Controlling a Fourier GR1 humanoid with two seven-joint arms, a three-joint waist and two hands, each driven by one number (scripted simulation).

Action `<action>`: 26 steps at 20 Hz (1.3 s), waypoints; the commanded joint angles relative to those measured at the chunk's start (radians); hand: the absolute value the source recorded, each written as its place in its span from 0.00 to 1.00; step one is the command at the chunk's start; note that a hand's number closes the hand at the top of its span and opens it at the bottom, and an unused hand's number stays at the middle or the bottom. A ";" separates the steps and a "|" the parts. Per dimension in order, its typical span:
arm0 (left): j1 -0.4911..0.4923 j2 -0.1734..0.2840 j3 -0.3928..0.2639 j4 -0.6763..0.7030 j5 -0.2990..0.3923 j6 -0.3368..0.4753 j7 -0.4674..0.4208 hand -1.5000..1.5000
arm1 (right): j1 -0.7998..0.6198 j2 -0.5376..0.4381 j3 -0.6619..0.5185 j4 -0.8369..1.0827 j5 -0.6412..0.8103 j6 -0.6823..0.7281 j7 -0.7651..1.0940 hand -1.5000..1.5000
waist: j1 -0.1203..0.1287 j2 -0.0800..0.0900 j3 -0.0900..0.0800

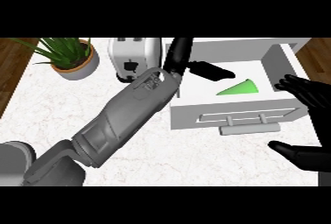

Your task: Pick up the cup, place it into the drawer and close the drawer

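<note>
Right hand: The right hand enters at 4 o'clock. The thumb lies low near the front edge and the fingers rise toward the drawer's right wall. Thumb and fingers are spread apart and hold nothing. Judged purpose: staged beside the drawer for the closing push.

Left forearm: The left forearm crosses the counter diagonally from 7 o'clock toward 12 o'clock. This path carries the hand over the drawer's left wall.

Drawer front: The drawer is pulled out, open at the top. Its handle faces the near side at 3 o'clock from centre. The open position gives access from above.

Cup: The green cup lies on its side inside the drawer compartment, at roughly 2 o'clock. Nothing touches it. Judged status: placement done; closing remains.

Left hand: The left hand hangs over the drawer's rear left area, just beside the cup and apart from it. The fingers extend straight toward the cup, clamped on nothing. Judged reason: release posture after delivery.

Toaster: The white toaster stands at 11 o'clock, close beside the drawer's left wall. The forearm passes in front of it; contact cannot be determined.

Plant: The potted plant stands at 10 o'clock, well apart from the drawer and clear of the working path.

Next requirement: Judged: withdraw the left hand above the walls before the drawer front is pushed in.
</note>
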 commanded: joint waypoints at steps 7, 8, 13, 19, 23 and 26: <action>-0.005 0.006 0.101 -0.060 0.021 0.001 0.017 0.00 | 0.101 -0.117 0.056 -0.109 0.126 0.128 0.008 1.00 | 0.058 -0.014 -0.001; 0.002 0.076 0.115 -0.088 0.024 -0.033 0.037 0.00 | 0.140 -0.128 0.039 -0.120 0.117 0.146 -0.003 1.00 | 0.062 -0.016 -0.001; 0.074 0.143 0.134 -0.220 0.013 -0.034 0.101 0.00 | 0.144 -0.104 0.106 -0.149 0.309 0.087 -0.001 1.00 | 0.076 -0.018 -0.001; 0.254 0.253 0.152 -0.444 0.013 -0.025 0.136 0.00 | 0.045 -0.092 0.145 -0.038 0.468 0.013 0.022 1.00 | 0.103 -0.018 -0.001; 0.325 0.318 0.181 -0.586 0.014 -0.015 0.201 0.00 | 0.004 -0.064 0.204 0.062 0.607 -0.049 -0.045 1.00 | 0.101 -0.017 -0.001; 0.398 0.364 0.199 -0.594 0.010 -0.070 0.158 0.00 | -0.036 -0.049 0.309 0.126 0.766 -0.107 -0.084 1.00 | 0.104 -0.013 -0.001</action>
